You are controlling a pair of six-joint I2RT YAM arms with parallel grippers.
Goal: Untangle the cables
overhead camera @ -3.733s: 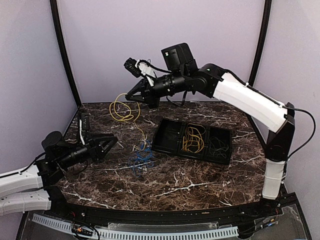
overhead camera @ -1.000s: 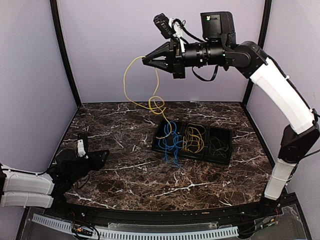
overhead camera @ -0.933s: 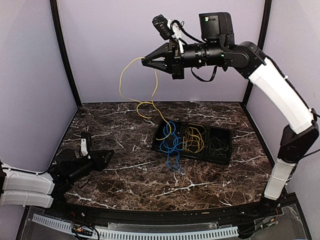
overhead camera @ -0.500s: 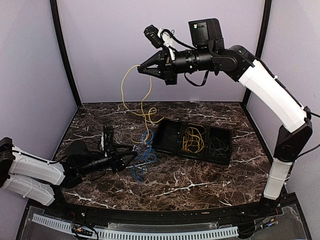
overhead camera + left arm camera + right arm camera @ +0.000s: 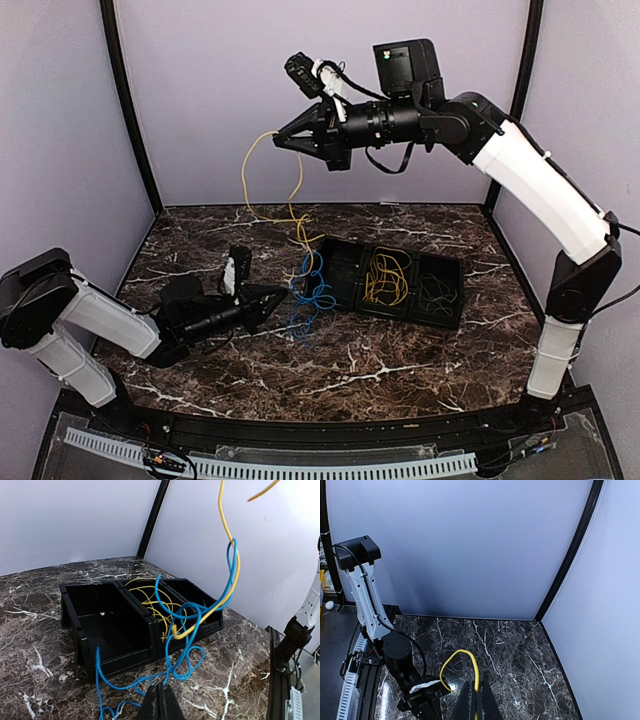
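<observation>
High over the bench (image 5: 400, 365), the right gripper (image 5: 279, 140), clamped shut on the yellow cable (image 5: 245, 178), hangs it so that the blue cable (image 5: 316, 290) snagged around it dangles just beside the black tray (image 5: 338, 272). Low down, the left gripper (image 5: 283, 296) is closed on the blue loops, apparently to drag them free. A second yellow coil (image 5: 385, 278) and a dark coil (image 5: 435, 290) lie in the tray.

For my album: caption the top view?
Right claw holds yellow cable high; left claw pinches blue cable beside the tray.
</observation>
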